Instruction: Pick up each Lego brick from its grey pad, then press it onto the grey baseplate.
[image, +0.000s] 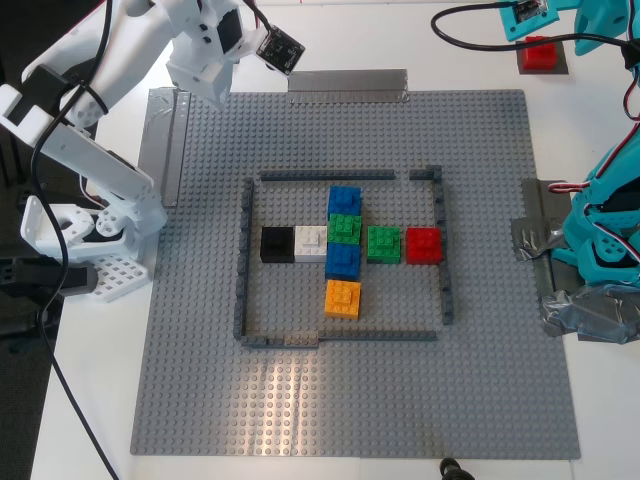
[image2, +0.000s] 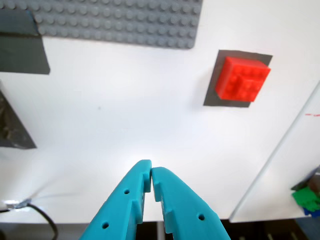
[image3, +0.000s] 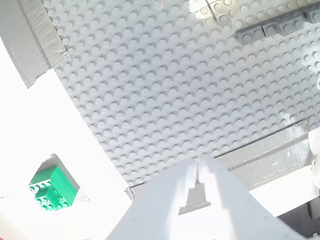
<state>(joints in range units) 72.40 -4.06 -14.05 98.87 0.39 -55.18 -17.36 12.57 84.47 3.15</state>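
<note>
Red brick (image2: 242, 78) covering most of its grey pad (image2: 212, 82) beyond baseplate (image2: 115, 22), green brick (image3: 50, 187) overexposed, first gripper (image2: 151, 181) clenched empty, second gripper (image3: 197, 175) likewise.

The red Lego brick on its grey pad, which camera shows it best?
The first wrist view: the square red studded plastic brick sits large and unobstructed. The exterior view shows it small at its top right, under a teal arm. The second wrist view misses it.

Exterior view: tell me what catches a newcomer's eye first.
The cluster of coloured bricks stands out first, pressed inside the dark frame in the middle of the grey baseplate. Next comes the red brick waiting on its grey pad off the plate, at the exterior view's top right, near the teal arm; my first gripper is shut and empty.
</note>
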